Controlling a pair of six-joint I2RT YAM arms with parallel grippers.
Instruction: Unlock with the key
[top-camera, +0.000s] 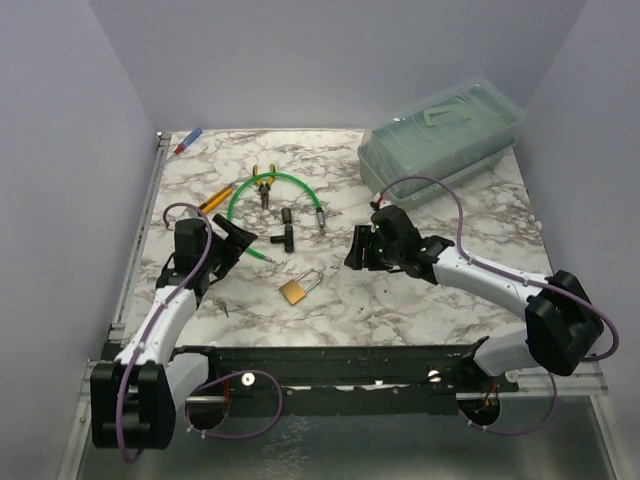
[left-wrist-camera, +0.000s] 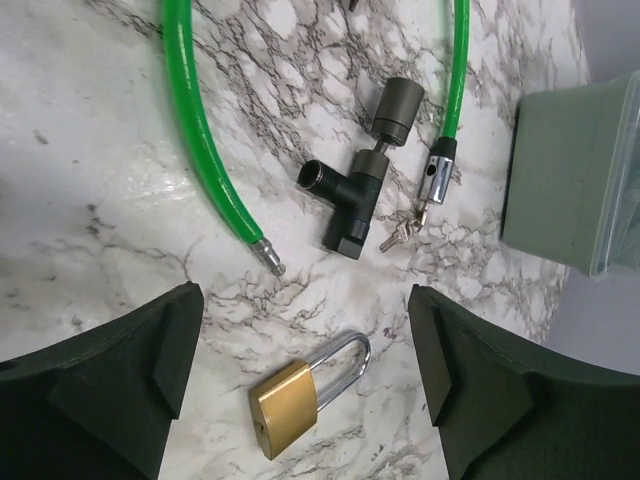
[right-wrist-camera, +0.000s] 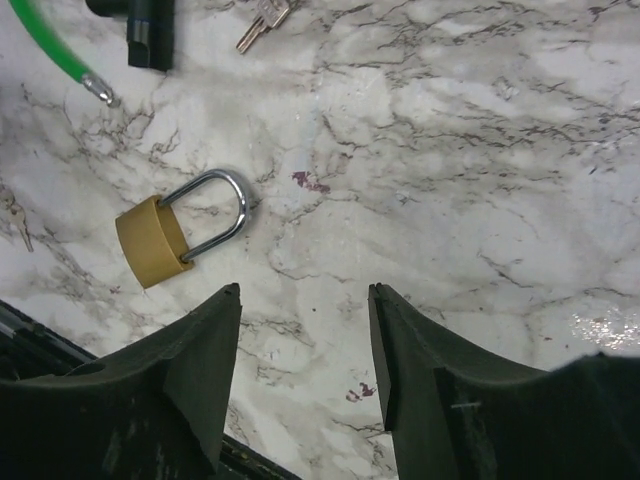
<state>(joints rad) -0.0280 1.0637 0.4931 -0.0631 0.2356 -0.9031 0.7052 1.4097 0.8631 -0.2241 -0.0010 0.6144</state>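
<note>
The small brass padlock (top-camera: 295, 288) lies flat on the marble table, shackle shut. It shows in the left wrist view (left-wrist-camera: 290, 405) and the right wrist view (right-wrist-camera: 155, 240). The tiny silver key (left-wrist-camera: 400, 232) lies on the table to the left of the padlock. The key also shows at the left edge of the right wrist view (right-wrist-camera: 262, 22). My left gripper (left-wrist-camera: 302, 300) is open and empty, just left of the padlock. My right gripper (right-wrist-camera: 305, 292) is open and empty, to the padlock's right.
The green cable (top-camera: 262, 188) loops at the table's middle back, with yellow-handled pliers (top-camera: 265, 185) and an orange screwdriver (top-camera: 215, 198) by it. A translucent green lidded box (top-camera: 440, 135) stands at the back right. A pen (top-camera: 188, 140) lies at the back left corner.
</note>
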